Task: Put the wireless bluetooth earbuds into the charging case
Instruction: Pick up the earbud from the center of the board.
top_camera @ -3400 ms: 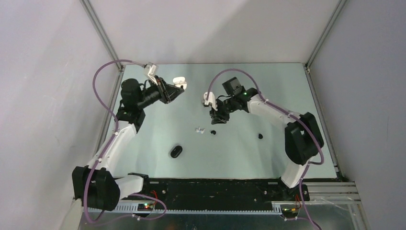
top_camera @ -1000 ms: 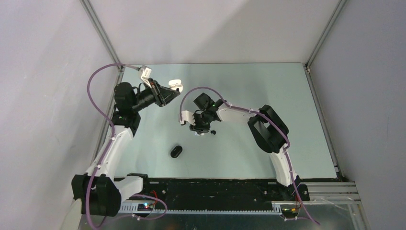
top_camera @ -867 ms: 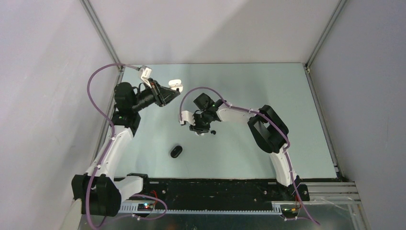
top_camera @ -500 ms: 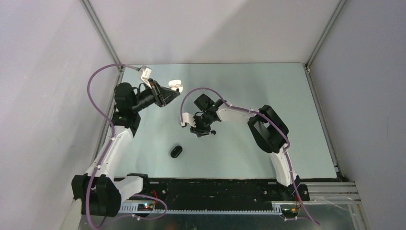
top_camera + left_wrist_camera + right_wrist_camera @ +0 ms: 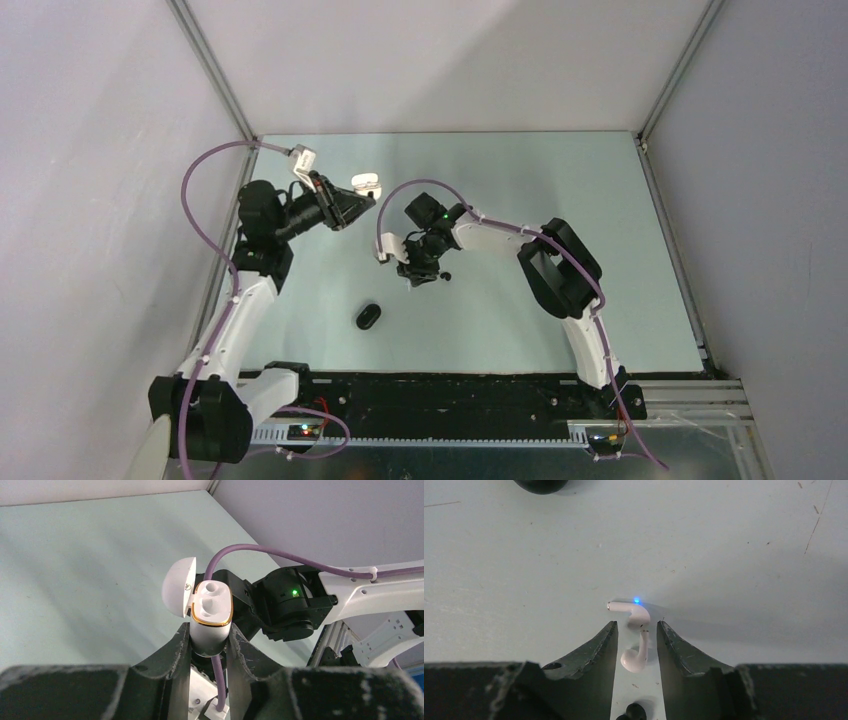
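Here, white earbud (image 5: 634,658), inside open right hand (image 5: 636,626)

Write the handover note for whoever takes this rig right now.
Left gripper: shut on the white case, which is open with nothing in it and held off the table.
Right gripper: open, low over the table, jaws either side of one white earbud. The second white earbud lies just past the tips.
Black case: closed, on the table. One black earbud lies beside the right gripper. The other is not in view.
Done: no bud seated. Left: every bud.
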### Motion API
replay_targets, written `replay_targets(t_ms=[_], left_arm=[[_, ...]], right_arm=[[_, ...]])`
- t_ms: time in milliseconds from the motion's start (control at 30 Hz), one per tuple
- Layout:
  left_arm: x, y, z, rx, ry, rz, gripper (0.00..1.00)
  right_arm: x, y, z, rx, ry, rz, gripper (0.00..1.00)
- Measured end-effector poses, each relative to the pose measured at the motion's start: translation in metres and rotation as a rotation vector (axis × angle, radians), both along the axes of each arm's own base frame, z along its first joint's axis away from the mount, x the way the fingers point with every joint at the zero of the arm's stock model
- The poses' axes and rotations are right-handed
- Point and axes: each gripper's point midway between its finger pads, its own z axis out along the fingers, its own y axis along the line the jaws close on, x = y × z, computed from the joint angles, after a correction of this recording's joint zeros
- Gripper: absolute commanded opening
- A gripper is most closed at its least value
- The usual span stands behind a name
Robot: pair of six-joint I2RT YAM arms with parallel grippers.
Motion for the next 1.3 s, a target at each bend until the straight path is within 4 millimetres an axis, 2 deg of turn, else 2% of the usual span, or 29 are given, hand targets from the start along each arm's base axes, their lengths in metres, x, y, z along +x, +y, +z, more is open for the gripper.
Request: replay_targets(t_ms=[400,533,767,900,967,1033,1100,1233,1300], left_arm=[[-0.003,0.0,0.001,0.0,-0.005,0.0,0.0],[-0.003,0.0,0.001,0.0,-0.004,0.0,0.0],[-0.002,0.0,0.0,0.001,-0.002,0.0,0.0],[0.003,0.0,-0.009,0.013,0.01,-0.002,0.0],[0.009,-0.001,-0.018,0.024,0.029,-0.007,0.0],[0.018,-0.004,-0.027,0.037,0.049,-0.02,0.0],[0.028,-0.009,-0.03,0.041,0.058,-0.038,0.0],[0.044,-0.028,-0.025,0.035,0.031,-0.095,0.0],[0.048,-0.04,-0.016,0.032,-0.005,-0.125,0.0]], right_arm=[[-0.003,0.001,-0.006,-0.001,0.029,0.001,0.34],[-0.002,0.001,-0.007,-0.001,0.031,0.001,0.24],[-0.001,0.0,-0.006,0.004,0.048,-0.015,0.17],[-0.001,-0.004,0.006,0.021,0.067,-0.035,0.14],[0.001,-0.01,0.026,0.048,0.049,-0.052,0.11],[0.003,-0.021,0.059,0.093,0.01,-0.072,0.07],[0.008,-0.035,0.111,0.173,-0.074,-0.1,0.0],[0.022,-0.06,0.226,0.361,-0.323,-0.164,0.0],[0.024,-0.071,0.273,0.438,-0.447,-0.202,0.0]])
